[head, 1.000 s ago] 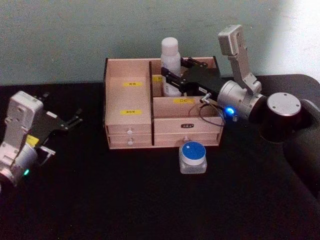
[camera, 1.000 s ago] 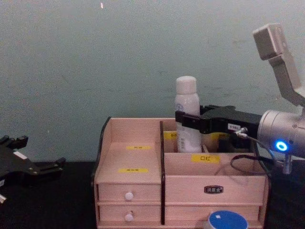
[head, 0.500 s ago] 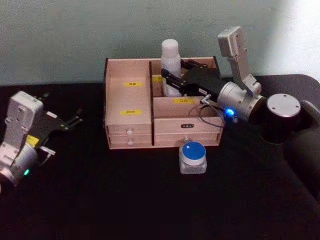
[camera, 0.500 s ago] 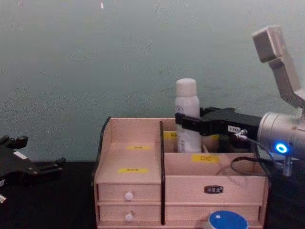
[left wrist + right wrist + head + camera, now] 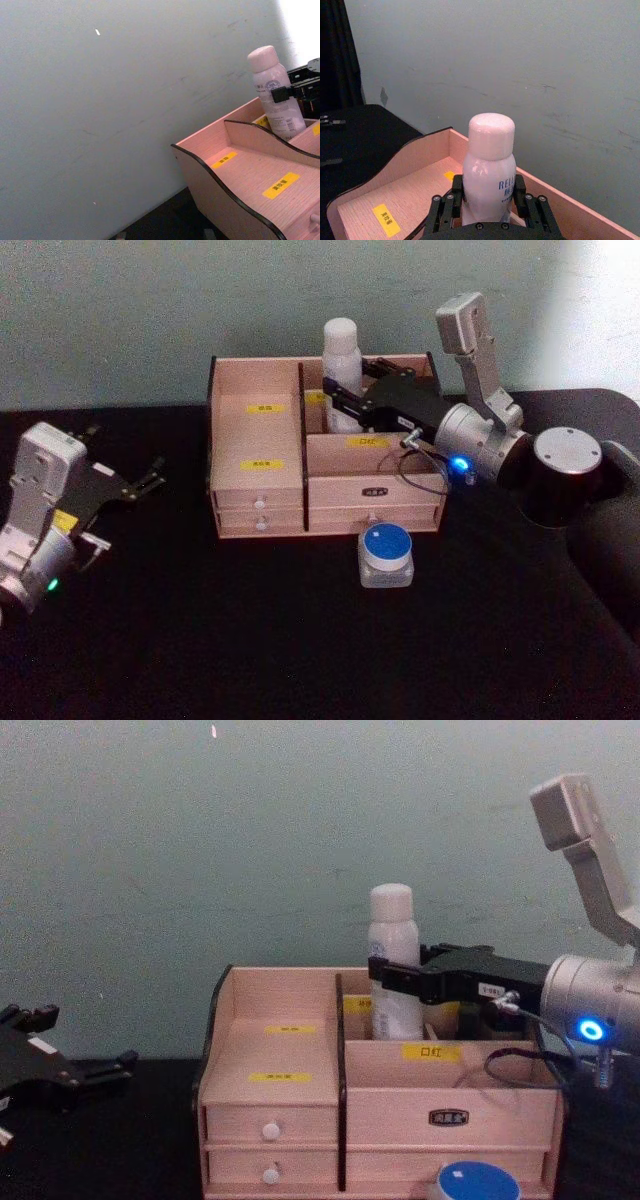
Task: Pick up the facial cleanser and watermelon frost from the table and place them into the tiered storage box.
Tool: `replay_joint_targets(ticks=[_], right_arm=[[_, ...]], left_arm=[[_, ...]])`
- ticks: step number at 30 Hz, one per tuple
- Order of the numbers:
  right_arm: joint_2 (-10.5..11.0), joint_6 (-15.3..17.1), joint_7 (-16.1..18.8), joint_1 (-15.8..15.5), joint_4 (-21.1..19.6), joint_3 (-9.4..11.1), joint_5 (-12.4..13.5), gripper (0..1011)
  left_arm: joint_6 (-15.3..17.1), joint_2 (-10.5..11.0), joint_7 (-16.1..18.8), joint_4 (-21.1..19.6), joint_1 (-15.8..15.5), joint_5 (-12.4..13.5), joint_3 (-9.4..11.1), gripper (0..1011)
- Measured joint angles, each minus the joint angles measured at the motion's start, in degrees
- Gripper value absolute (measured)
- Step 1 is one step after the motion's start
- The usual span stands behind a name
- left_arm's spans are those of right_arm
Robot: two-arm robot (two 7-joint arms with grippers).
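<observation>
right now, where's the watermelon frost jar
In the head view, the watermelon frost sits on the black table right of centre, just in front of the right-hand drawers of the tiered storage box.

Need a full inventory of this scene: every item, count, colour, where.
facial cleanser: 1, white with blue print, upright in the box's rear right compartment
watermelon frost: 1, translucent jar with blue lid, on the table in front of the box's right drawers
tiered storage box: 1, light wood with dark edges, yellow labels and white knobs, at the back of the table
table: 1, black
wall: 1, pale green, behind the table
right gripper: 1, black, shut around the facial cleanser
left gripper: 1, black, parked over the table's left side
</observation>
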Motion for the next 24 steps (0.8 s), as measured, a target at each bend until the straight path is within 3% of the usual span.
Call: replay_joint_targets(ticks=[8,15,24], right_arm=[[0.00,0.00,0.00,0.00,-0.05,0.00,0.03,849],[0.00,0.00,0.01,0.00,-0.05,0.00,0.06,1002],[0.00,0.00,0.01,0.00,-0.05,0.00,0.08,1000]], left_arm=[[0.00,0.00,0.00,0.00,0.00,0.00,0.00,1001],[0.00,0.00,0.00,0.00,0.00,0.00,0.00,1001],[0.00,0.00,0.00,0.00,0.00,0.00,0.00,1001]])
